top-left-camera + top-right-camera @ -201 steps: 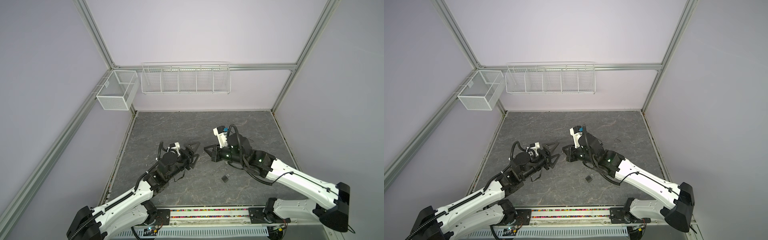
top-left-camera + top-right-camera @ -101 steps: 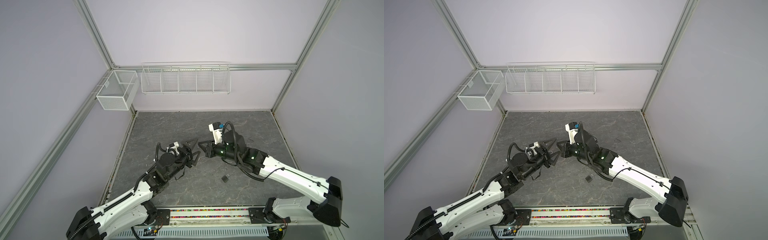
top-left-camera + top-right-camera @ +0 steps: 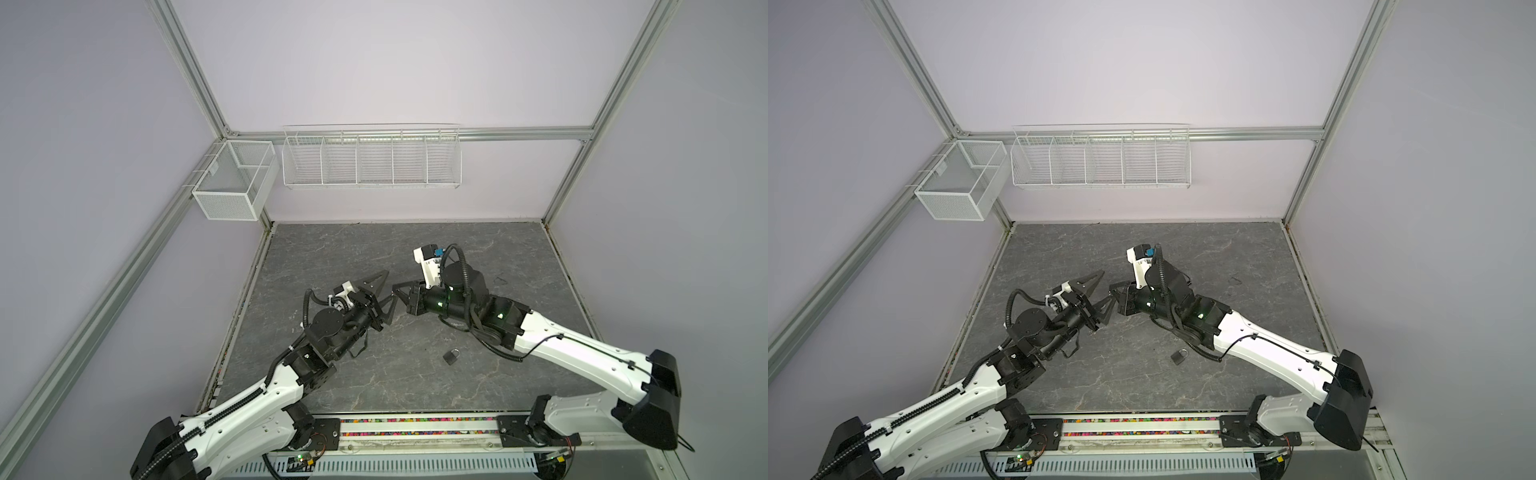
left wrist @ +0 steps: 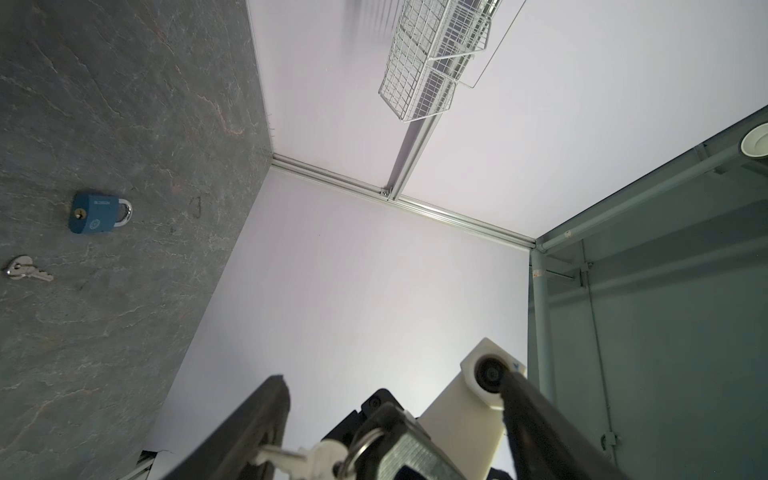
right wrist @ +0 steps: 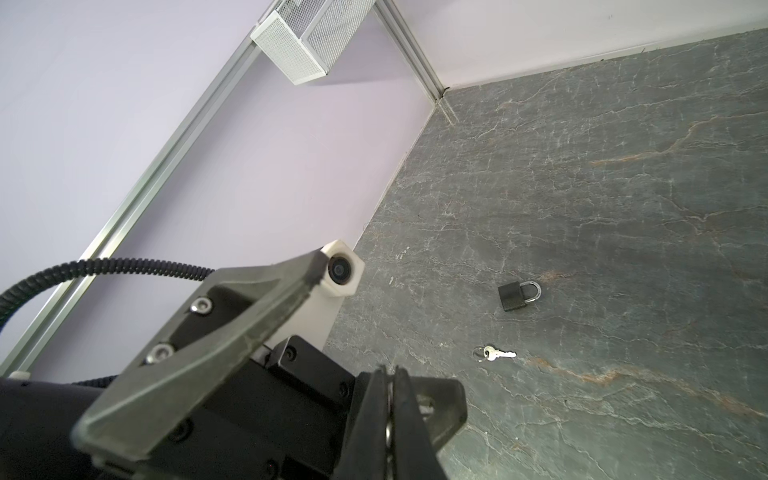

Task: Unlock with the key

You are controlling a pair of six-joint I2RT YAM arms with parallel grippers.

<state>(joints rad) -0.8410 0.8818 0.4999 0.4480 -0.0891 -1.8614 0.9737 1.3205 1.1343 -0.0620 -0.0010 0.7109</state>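
Right gripper (image 5: 389, 376) pinches the ring (image 4: 363, 448) of a small silver key (image 4: 320, 453); left gripper (image 3: 387, 286) stands released around it.

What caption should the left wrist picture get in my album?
Right hand holds a key by its ring inside the open left hand; a blue padlock lies on the table.

A small dark padlock (image 3: 452, 356), its silver shackle closed, is lying flat on the grey table (image 3: 374, 257). A silver key (image 5: 494, 354) on a ring is lying just beside it. A second key (image 4: 316, 455) is being held by its ring, pinched in the right gripper (image 5: 391, 370).
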